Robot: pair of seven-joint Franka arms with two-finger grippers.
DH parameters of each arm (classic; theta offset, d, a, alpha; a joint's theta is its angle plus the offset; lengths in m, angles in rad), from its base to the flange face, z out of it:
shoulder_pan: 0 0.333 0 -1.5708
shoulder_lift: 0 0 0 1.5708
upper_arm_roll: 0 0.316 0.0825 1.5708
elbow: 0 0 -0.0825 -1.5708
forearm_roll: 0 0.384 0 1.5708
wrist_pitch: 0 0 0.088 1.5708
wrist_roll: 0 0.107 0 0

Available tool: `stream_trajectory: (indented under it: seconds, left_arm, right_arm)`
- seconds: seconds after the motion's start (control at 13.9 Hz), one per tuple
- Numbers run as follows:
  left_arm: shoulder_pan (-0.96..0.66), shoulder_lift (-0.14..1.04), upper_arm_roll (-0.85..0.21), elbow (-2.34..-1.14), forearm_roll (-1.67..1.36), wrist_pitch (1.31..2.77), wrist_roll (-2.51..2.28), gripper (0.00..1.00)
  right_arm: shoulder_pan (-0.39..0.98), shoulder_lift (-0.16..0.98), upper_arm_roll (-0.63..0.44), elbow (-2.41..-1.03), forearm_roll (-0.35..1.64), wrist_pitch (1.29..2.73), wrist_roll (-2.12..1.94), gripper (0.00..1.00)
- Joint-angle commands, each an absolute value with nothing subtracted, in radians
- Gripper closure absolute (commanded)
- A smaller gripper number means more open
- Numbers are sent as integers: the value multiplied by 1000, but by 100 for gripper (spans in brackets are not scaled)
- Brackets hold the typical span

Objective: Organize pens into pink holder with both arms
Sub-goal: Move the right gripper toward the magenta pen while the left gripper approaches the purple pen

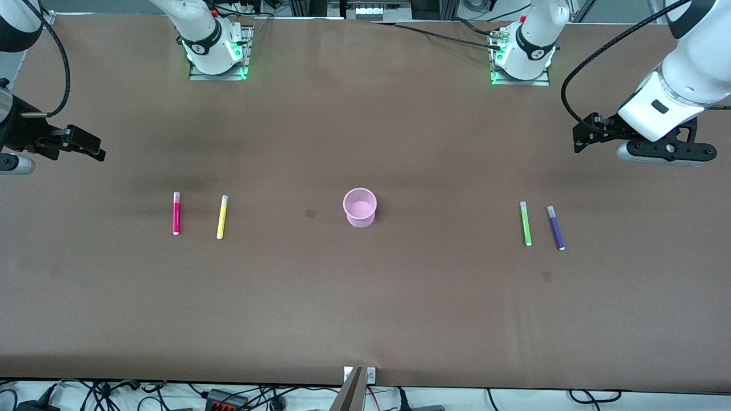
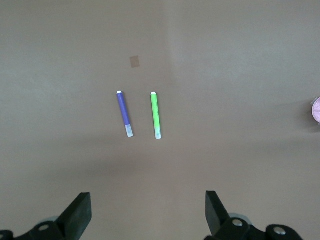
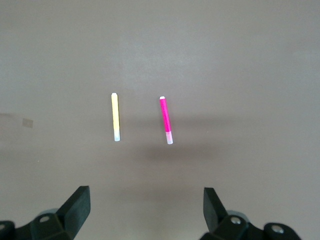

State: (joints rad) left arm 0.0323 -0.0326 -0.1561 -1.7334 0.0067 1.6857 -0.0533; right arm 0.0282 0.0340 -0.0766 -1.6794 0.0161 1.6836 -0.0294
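The pink holder point(image 1: 360, 207) stands upright and empty at the table's middle; its rim shows at the edge of the left wrist view point(image 2: 316, 110). The magenta pen point(image 1: 176, 213) and yellow pen point(image 1: 222, 217) lie side by side toward the right arm's end, also seen in the right wrist view as magenta point(image 3: 166, 120) and yellow point(image 3: 115, 117). The green pen point(image 1: 525, 223) and purple pen point(image 1: 555, 227) lie toward the left arm's end, seen in the left wrist view as green point(image 2: 156, 115) and purple point(image 2: 124, 113). My left gripper point(image 1: 582, 140) point(image 2: 148, 210) and right gripper point(image 1: 91, 148) point(image 3: 147, 207) hang open and empty above the table ends.
Two small dark patches mark the brown table: one beside the holder point(image 1: 310, 213), one nearer the front camera than the purple pen point(image 1: 547, 277). The arm bases point(image 1: 217, 48) point(image 1: 522, 57) stand along the table's edge farthest from the front camera.
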Motion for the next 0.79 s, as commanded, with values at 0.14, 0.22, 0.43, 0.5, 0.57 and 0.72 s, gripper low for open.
stream_trajectory:
  seconds: [0.14, 0.22, 0.43, 0.5, 0.57, 0.72]
  left_arm:
    - [31, -21, -160, -1709, 25, 1675, -57, 0]
    - [31, -21, -160, -1707, 25, 1677, -58, 0]
    - [29, -21, -160, -1707, 23, 1637, -66, 0]
    - [28, -20, -163, -1701, 23, 1620, -64, 0]
    - [28, -17, -181, -1692, 23, 1608, -66, 0]
    - [26, 21, -189, -1646, 23, 1582, -66, 0]
  right_arm:
    - [17, 15, -61, -1697, -2, 1700, -23, 0]
    - [17, 17, -61, -1698, -2, 1700, -23, 0]
    - [15, 17, -63, -1697, -2, 1700, -23, 0]
    - [15, 17, -63, -1697, -2, 1700, -23, 0]
    - [15, 17, -63, -1697, -2, 1700, -23, 0]
    - [17, 29, -61, -1697, -2, 1701, -21, 0]
